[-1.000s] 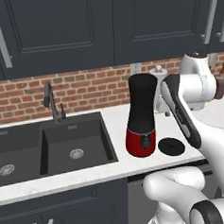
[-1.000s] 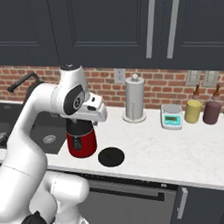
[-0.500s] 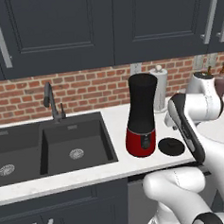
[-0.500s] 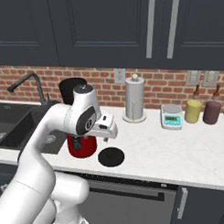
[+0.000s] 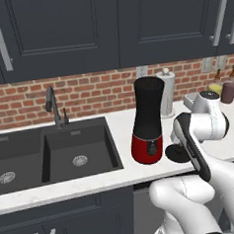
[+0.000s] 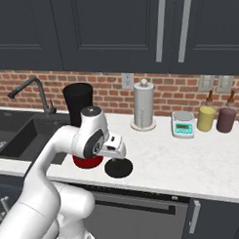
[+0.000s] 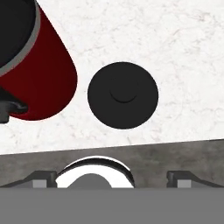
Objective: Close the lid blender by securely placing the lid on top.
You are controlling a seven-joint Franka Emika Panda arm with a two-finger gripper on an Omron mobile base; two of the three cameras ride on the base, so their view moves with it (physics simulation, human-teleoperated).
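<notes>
hovering above the white marbled counter (image 7: pixel 183 52), the hand (image 7: pixel 112 177) pointed straight down at the lid (image 7: pixel 123 95), which lay flat on the stone directly ahead of the two finger tips (image 7: pixel 41 178) and apart from them. those tips stood wide of each other at the bottom of the hand view, with nothing between them, so the hand was open and gripped nothing. in the right base view the hand (image 6: pixel 117 150) hung just over the lid (image 6: pixel 119 168), near the counter's front edge. the blender (image 7: pixel 30 65) stood just beside the lid, to the left of it as the hand camera saw things, its red base close to the disc but not touching, a strip of white stone showing between them. the left base view showed the blender (image 5: pixel 149 120) upright with its black jar open at the top, and the lid (image 5: pixel 176 153) on the counter (image 5: pixel 118 178) at its foot, partly hidden by the arm. beyond the hand, against the brick wall, stood a paper-towel roll (image 6: pixel 144 105), and further off to that side a small scale (image 6: pixel 183 124) and two jars (image 6: pixel 206 118). a dark sink (image 5: pixel 47 156) with its faucet (image 5: pixel 54 104) lay on the far side of the blender from the hand.
</notes>
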